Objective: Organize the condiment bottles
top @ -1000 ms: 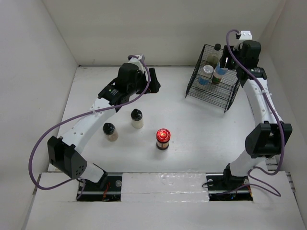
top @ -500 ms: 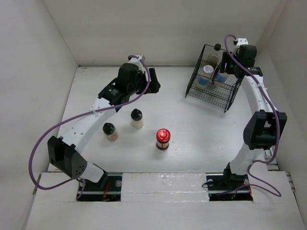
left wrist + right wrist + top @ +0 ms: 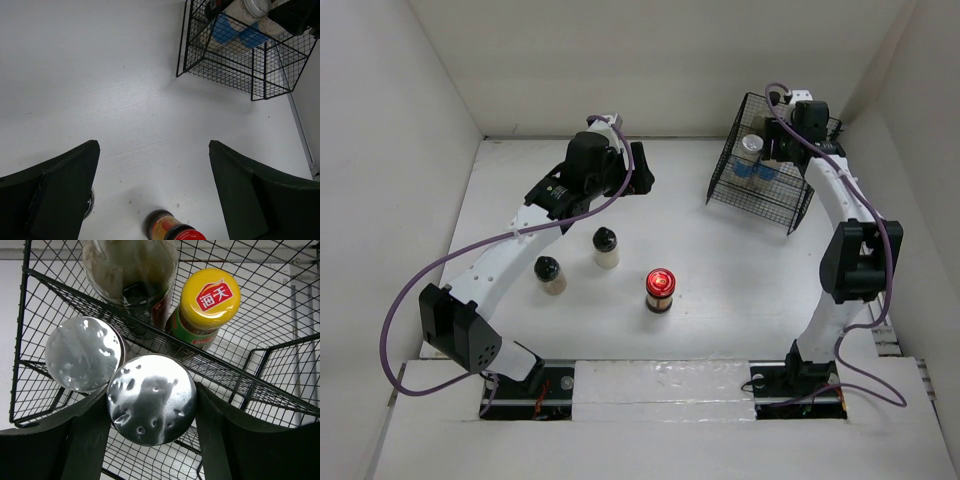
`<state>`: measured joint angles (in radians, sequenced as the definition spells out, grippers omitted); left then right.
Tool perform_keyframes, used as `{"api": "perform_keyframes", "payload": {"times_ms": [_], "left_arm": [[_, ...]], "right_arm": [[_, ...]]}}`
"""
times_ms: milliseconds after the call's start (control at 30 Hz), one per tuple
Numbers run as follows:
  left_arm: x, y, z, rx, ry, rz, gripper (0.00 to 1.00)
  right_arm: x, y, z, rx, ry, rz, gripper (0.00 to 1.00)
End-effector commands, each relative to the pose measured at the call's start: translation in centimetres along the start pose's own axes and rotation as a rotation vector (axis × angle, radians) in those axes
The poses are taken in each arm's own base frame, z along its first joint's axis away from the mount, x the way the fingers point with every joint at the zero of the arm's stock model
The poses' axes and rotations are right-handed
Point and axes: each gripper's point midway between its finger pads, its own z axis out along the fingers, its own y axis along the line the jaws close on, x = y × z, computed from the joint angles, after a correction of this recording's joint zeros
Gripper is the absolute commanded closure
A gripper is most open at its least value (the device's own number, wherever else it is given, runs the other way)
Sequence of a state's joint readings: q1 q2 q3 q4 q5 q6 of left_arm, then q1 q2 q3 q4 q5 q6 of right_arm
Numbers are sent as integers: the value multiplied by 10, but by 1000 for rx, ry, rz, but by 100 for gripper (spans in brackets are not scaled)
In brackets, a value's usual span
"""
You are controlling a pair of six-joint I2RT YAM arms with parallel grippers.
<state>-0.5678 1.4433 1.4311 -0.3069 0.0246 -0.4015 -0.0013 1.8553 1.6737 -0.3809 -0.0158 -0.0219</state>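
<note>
Currently, the right tool (image 3: 152,407) grips a silver-lidded jar (image 3: 151,397) in the wire basket (image 3: 765,198). The left tool (image 3: 154,147) is released above the tabletop (image 3: 720,270), where the red-lidded jar (image 3: 660,289) and two beige jars (image 3: 607,247) (image 3: 551,275) stand.

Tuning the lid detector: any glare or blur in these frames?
Top external: the red-lidded jar has a blown-out, glowing cap. Right wrist: mottled reflections on the nearer silver-lidded jar and the farther silver-lidded jar; the tall dark bottle is soft. Left wrist: even light, wire basket sharp.
</note>
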Motion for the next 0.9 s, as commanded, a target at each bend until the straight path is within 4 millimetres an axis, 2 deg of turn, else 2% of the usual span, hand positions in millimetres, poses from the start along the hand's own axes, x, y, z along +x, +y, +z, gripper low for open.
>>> {"api": "perform_keyframes", "payload": {"times_ms": [0, 67, 133, 200, 300, 467, 500, 533, 600, 633, 667, 700, 733, 767, 833, 867], "left_arm": [[-15, -6, -6, 17, -48, -4, 13], [-15, -6, -6, 17, -48, -4, 13], [-19, -3, -9, 14, -60, -8, 13], [-15, -1, -8, 10, -52, -8, 13], [-15, -1, -8, 10, -52, -8, 13], [-15, -1, -8, 10, -52, -8, 13], [-15, -1, -8, 10, -52, -8, 13], [-15, -1, -8, 10, -52, -8, 13], [-19, 1, -11, 6, -64, -12, 18], [-19, 1, -11, 6, -64, -12, 24], [-23, -1, -12, 10, -72, -12, 28], [-23, 0, -12, 10, -72, -3, 33], [-28, -3, -14, 15, -83, -3, 38], [-26, -2, -14, 12, -75, -2, 51], [-32, 1, -15, 7, -87, -7, 61], [-32, 1, -15, 7, -87, -7, 65]], "right_arm": [[-28, 4, -4, 34, -92, 1, 37], [-29, 7, -6, 35, -89, -4, 31], [-38, 3, -15, 59, -114, -2, 21], [-39, 3, -20, 59, -112, -2, 12], [-47, 2, -33, 68, -134, 0, 7], [-63, 2, -72, 66, -188, 11, 6], [-63, 9, -78, 65, -194, 4, 8], [-58, 11, -92, 68, -201, 10, 15], [-49, 23, -106, 52, -202, 9, 28], [-44, 43, -113, 0, -206, -10, 45], [-28, 74, -126, -95, -194, -39, 82], [-20, 79, -131, -130, -185, -43, 92], [-8, 114, -141, -230, -173, -94, 97], [17, 134, -144, -294, -133, -131, 100], [40, 177, -172, -457, -110, -205, 90], [63, 210, -190, -554, -70, -265, 80]]}}
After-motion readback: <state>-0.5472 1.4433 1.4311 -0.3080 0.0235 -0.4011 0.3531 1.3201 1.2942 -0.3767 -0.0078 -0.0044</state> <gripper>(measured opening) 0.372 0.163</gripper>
